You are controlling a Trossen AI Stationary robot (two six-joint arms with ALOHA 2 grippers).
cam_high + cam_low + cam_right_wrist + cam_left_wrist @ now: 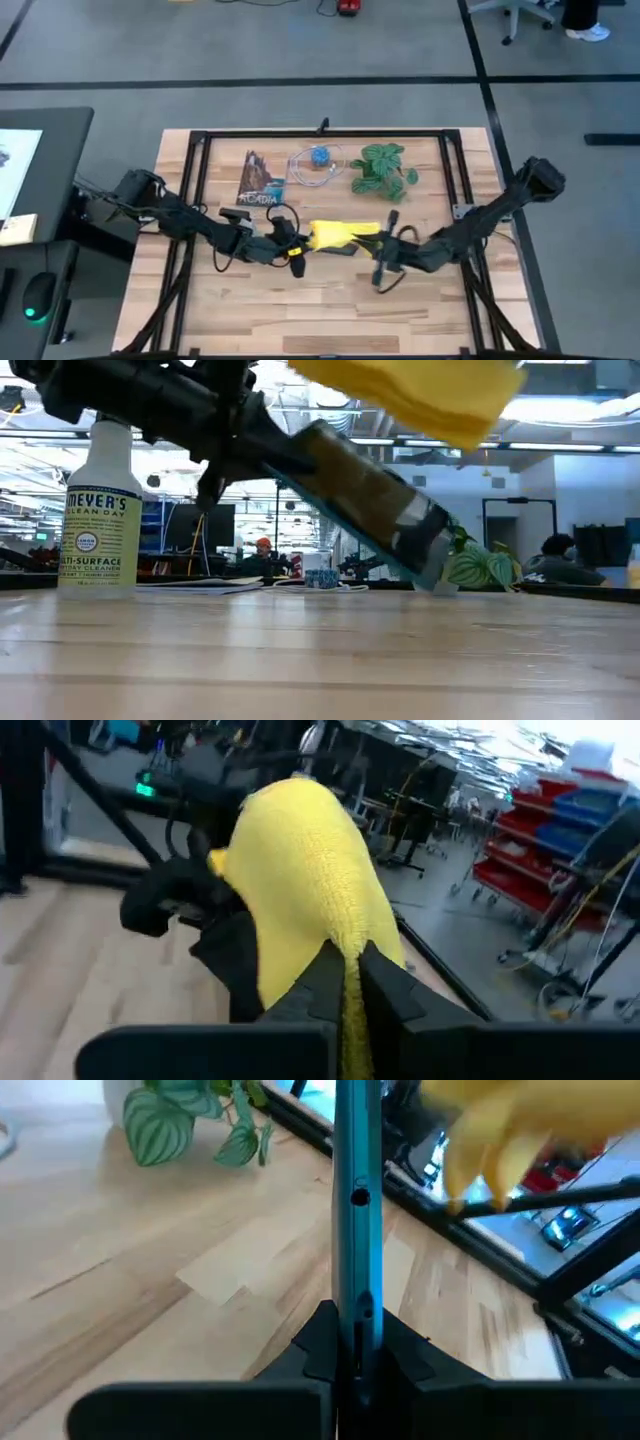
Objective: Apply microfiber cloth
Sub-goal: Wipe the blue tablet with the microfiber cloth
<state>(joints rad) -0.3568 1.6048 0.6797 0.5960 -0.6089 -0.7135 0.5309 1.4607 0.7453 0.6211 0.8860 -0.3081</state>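
Microfiber cloth (340,235): bright yellow, held in the air at the centre of the high view, between the two grippers. In the low view we see it at the top of the frame, above the tablet (375,500) and clear of it.

Right gripper (345,982): fingers closed to a narrow slit on an edge of the cloth; the yellow fabric bulges up and away from the fingertips, filling the middle of the right wrist view.

Left gripper (357,1342): fingers pinched on the lower edge of the tablet, which we see edge-on as a thin teal strip rising up the middle of the left wrist view.

Tablet: dark face, teal back, tilted in the low view from upper left down to lower right, its low corner close to the table (320,660); we cannot tell whether it touches.

Other items, upper part of the high view: booklet (262,178), blue object with a white cable coiled around it, leafy plant (382,168). Spray bottle (100,510) stands upright at the left of the low view.
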